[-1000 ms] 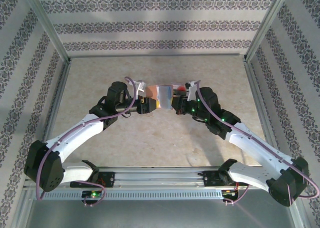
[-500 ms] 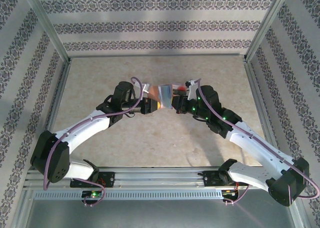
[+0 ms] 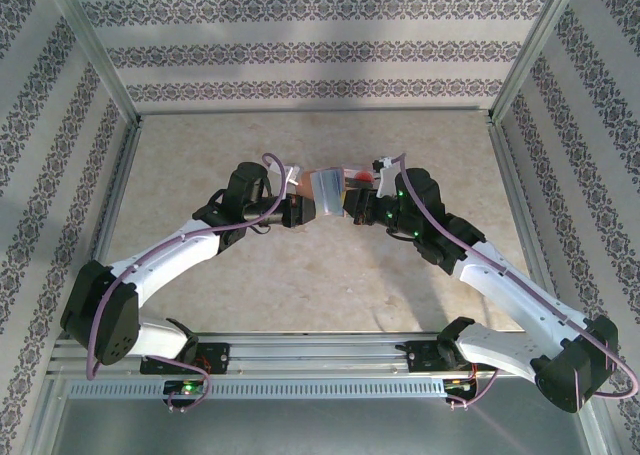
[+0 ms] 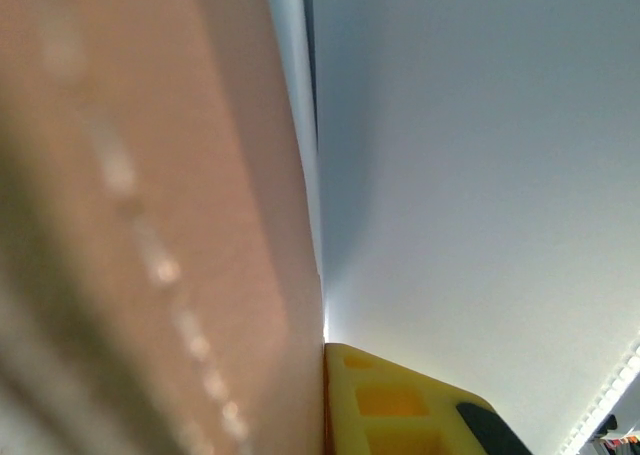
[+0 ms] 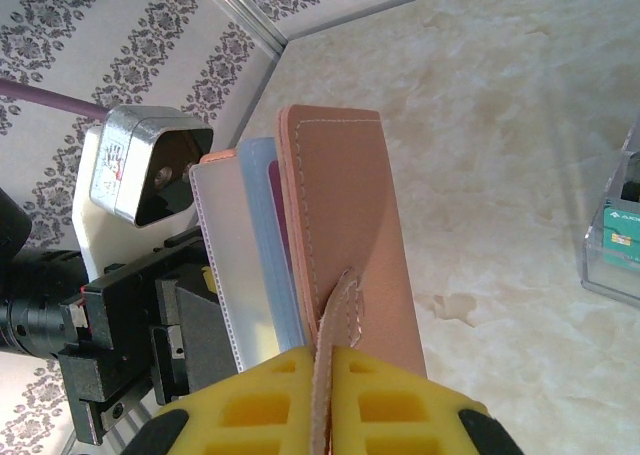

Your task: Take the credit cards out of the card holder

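Right end effector (image 5: 325, 380) pinches card holder (image 5: 345, 225) at 3 o'clock; left end effector (image 3: 305, 211) pinches its 9 o'clock edge

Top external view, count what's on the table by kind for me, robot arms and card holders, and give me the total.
Robot arms: 2, the left arm and the right arm
Card holder: 1
Total: 3
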You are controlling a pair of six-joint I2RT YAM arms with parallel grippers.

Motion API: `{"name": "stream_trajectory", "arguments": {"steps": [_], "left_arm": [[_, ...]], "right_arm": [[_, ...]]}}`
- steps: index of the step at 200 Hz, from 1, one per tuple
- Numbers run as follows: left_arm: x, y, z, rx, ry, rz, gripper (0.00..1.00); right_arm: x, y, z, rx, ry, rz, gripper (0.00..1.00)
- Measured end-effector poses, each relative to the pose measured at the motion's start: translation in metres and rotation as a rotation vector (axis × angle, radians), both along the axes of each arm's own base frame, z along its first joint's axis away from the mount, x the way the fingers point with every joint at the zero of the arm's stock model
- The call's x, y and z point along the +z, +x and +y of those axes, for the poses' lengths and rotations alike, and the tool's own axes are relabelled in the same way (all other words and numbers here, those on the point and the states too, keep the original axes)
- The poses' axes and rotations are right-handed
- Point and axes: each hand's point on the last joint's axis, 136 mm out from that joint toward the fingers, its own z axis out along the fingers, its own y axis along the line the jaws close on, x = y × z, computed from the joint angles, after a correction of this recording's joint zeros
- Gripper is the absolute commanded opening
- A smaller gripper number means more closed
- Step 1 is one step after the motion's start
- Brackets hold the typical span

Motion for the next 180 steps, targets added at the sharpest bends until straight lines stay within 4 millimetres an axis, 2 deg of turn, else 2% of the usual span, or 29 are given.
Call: {"name": "stream_trajectory", "arguments": {"steps": [46,68,103,127,180], "left_arm": [[0.005,-0.002,-0.002,-0.013,-0.016,-0.014,0.13],[0.01,-0.004,-0.002,-0.023,-0.026,-0.022,0.13],[0.017,-0.007,-0.005,-0.036,-0.041,-0.042,0.13],[0.019,-0.007,-0.007,-0.041,-0.046,-0.05,0.13],[0.019,-0.006,-0.007,-0.036,-0.045,-0.053,0.13]], "right_arm": [[0.001,0.004,-0.005,-0.021,-0.002,-0.008,0.16],[0.004,0.005,-0.006,-0.029,0.001,-0.019,0.16],[0.007,0.006,-0.005,-0.029,0.007,-0.03,0.13],[0.007,0.006,-0.005,-0.029,0.009,-0.031,0.0],[0.011,0.005,-0.004,-0.016,0.018,-0.041,0.0]]}}
